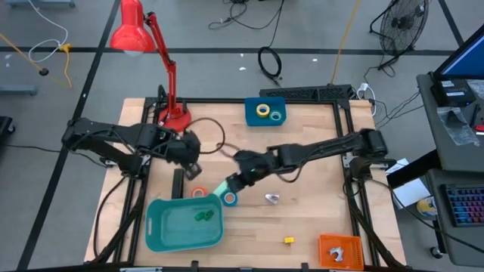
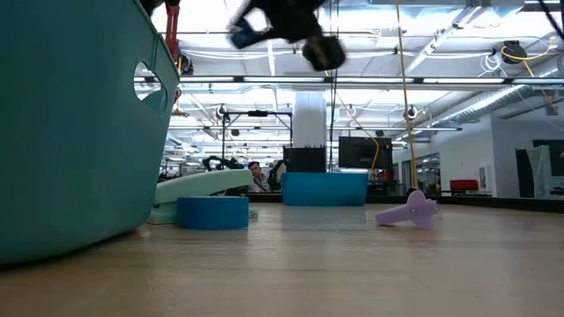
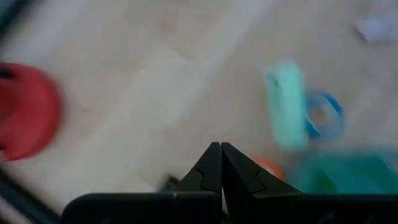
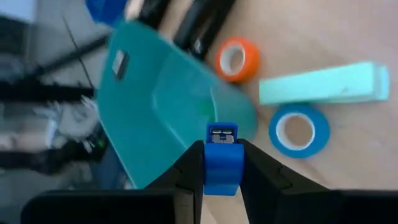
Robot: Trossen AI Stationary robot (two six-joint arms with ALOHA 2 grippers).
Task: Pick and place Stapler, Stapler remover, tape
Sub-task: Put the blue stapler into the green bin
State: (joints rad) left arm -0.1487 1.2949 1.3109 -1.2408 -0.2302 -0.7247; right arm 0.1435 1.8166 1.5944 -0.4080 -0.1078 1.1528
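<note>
Two grippers are at work. The right gripper (image 4: 221, 163) clenches a small blue staple remover (image 4: 221, 157) above the table centre, beside the teal bin (image 1: 162, 227); carrying it over that bin and letting go looks next. The left gripper (image 3: 221, 163), fingers pressed together and empty, hovers over the black stapler (image 1: 178, 182). Orange tape (image 4: 237, 60) and blue tape (image 4: 299, 130) lie by the mint-green block (image 4: 323, 83). No writing is legible.

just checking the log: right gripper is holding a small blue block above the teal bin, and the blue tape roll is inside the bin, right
Not quite. The blue tape roll lies on the table beside the mint-green block, outside the teal bin, as the right wrist view shows. The right gripper does hold a small blue block.
</note>
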